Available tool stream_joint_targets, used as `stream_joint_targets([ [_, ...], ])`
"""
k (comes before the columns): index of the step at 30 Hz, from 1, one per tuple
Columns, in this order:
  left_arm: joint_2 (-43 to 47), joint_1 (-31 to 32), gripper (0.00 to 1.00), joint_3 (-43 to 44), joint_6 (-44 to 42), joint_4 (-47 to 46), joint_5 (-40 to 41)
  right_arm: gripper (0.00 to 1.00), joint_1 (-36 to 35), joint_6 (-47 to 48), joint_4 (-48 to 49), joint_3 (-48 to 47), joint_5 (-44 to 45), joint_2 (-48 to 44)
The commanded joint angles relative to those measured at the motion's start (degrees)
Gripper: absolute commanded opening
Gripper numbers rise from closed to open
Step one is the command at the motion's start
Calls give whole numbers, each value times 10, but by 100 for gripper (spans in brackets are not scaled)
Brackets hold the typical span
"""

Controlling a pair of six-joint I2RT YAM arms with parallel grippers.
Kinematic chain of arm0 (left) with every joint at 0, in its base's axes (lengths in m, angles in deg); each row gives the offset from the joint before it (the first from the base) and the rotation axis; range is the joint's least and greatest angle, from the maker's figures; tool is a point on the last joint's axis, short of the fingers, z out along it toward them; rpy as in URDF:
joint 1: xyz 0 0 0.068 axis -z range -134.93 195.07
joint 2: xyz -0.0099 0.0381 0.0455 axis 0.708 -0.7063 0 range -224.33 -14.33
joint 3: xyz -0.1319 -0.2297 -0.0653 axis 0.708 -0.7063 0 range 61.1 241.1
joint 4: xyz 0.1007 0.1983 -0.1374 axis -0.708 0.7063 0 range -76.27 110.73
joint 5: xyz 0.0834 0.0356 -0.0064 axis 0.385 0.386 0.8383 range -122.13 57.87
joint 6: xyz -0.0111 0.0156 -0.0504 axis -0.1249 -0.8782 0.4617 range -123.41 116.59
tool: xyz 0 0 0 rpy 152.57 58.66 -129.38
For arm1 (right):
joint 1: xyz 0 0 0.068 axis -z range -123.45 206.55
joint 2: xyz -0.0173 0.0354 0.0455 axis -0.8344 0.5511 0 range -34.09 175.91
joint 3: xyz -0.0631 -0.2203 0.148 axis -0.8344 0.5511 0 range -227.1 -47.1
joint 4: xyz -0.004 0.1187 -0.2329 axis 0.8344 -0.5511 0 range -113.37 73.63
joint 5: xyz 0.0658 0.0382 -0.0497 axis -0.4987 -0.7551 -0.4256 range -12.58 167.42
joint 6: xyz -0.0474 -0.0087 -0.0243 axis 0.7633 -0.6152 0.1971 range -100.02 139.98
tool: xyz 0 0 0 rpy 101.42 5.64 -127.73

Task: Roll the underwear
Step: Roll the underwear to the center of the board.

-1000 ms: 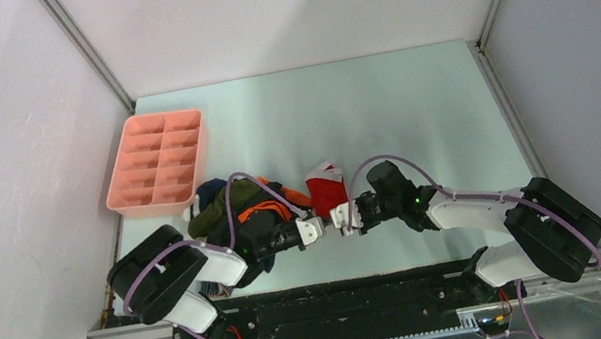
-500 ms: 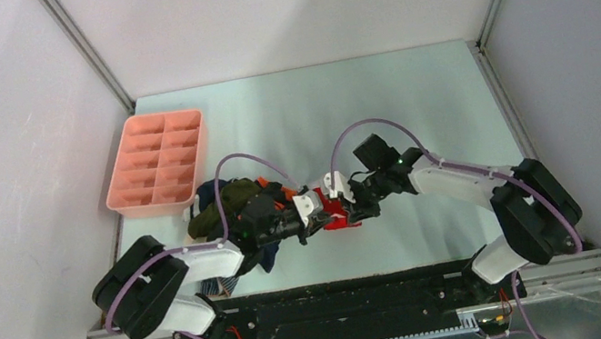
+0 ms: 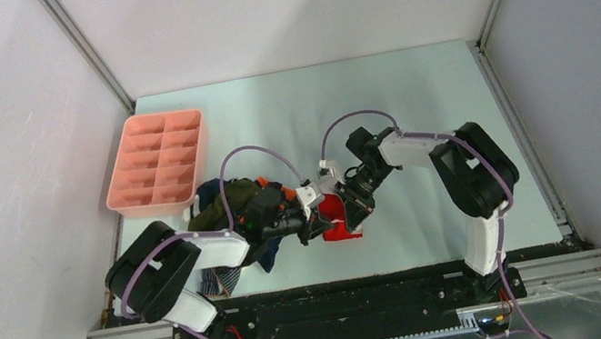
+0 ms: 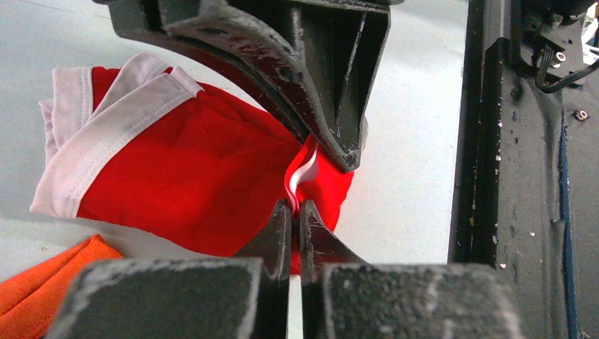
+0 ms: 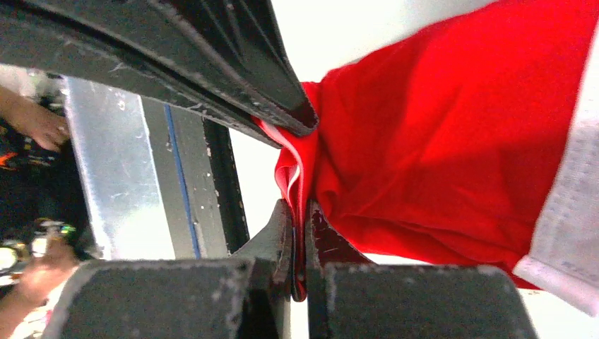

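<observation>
We see a pale green table point(image 3: 413, 95) with a pink compartment tray point(image 3: 156, 207) at its far left. Just near of the tray lies a heap of underwear point(image 3: 225, 208), olive green on top with navy and orange showing, partly hidden under the left arm. To the right of the heap, about mid-table, sits the red underwear point(image 3: 337, 219): bright red cloth edged with broad white bands, creased and folded over on itself. Both arms meet at this piece. We find the left tool point(image 4: 295, 215) pinched narrow on a red-and-white fold at the cloth's edge. The right tool point(image 5: 300, 226) is likewise clamped tight on a fold of the same red cloth, right beside it.
</observation>
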Motion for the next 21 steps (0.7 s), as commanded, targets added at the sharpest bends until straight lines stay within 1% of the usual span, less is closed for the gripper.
stream_joint_targets([
  [1, -21, -20, 0, 13, -17, 58, 12, 0, 24, -14, -101, -51, 9, 62],
  [7, -40, -21, 0, 22, -35, 71, 12, 0, 39, -25, -142, -114, 15, 136],
  [10, -45, -22, 0, 30, -43, 91, 23, 0, 39, -43, -162, -145, 25, 174],
  [11, -44, -22, 1, 31, -43, 94, 35, 0, 39, -47, -167, -153, 29, 182],
  [12, -40, -21, 6, 31, -42, 98, 44, 0, 40, -59, -173, -167, 32, 199],
  [13, -26, -21, 20, 28, -42, 95, 64, 0, 40, -66, -179, -174, 38, 207],
  [14, -4, -21, 35, 14, -44, 72, 74, 0, 40, -78, -183, -190, 41, 225],
  [15, 11, -17, 41, 4, -51, 46, 93, 0, 40, -83, -191, -197, 46, 233],
  [16, 40, -13, 49, -15, -79, 35, 98, 0, 40, -94, -195, -213, 48, 251],
  [17, 54, -1, 52, -28, -98, 24, 107, 0, 40, -99, -206, -221, 52, 270],
  [18, 76, 4, 56, -33, -140, 21, 105, 0, 41, -106, -212, -235, 55, 279],
  [19, 83, 11, 57, -40, -160, 15, 100, 0, 42, -116, -221, -248, 57, 296],
  [20, 89, 13, 59, -42, -205, 13, 85, 0, 44, -120, -227, -254, 58, 305],
  [21, 90, 15, 60, -46, -227, 9, 79, 0, 45, -125, -238, -268, 57, 322],
])
